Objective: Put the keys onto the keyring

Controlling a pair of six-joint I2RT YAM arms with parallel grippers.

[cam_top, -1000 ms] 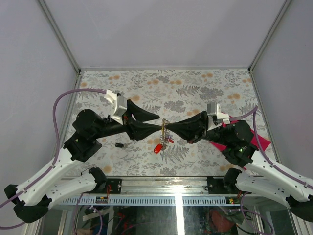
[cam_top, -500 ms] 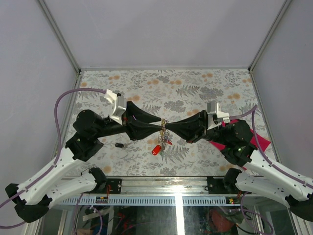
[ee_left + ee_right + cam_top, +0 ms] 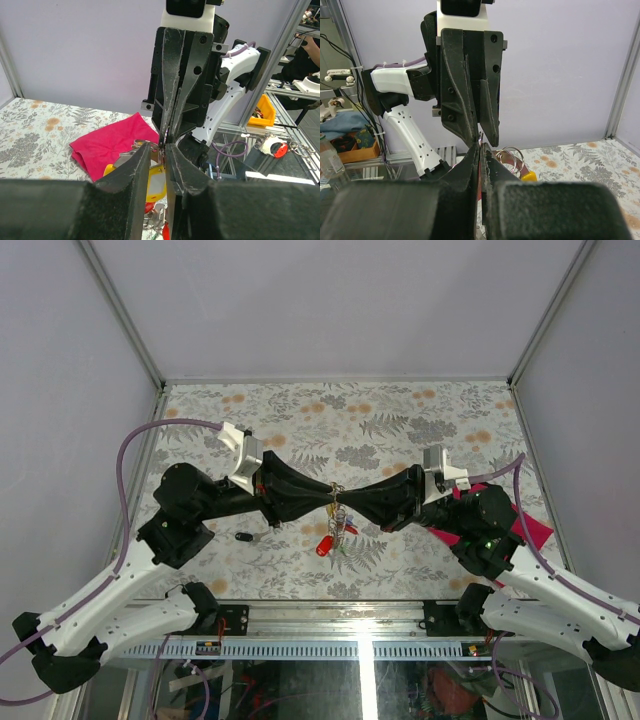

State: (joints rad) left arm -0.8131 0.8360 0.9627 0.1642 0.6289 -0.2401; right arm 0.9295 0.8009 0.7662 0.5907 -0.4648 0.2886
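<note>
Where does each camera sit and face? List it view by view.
Top external: above and behind the robot, looking down on the table; both arms, left gripper and right gripper tip to tip.
Left wrist: on left arm, facing right gripper; own fingers below.
Right wrist: on right arm, facing left gripper; own fingers below.
Shared: all three show the keyring.

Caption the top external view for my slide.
Left fingers and right fingers meet in mid-air at the keyring, coloured keys dangling beneath it, above the floral table.

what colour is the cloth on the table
Plain magenta; the cloth shows best in the left wrist view.
</note>
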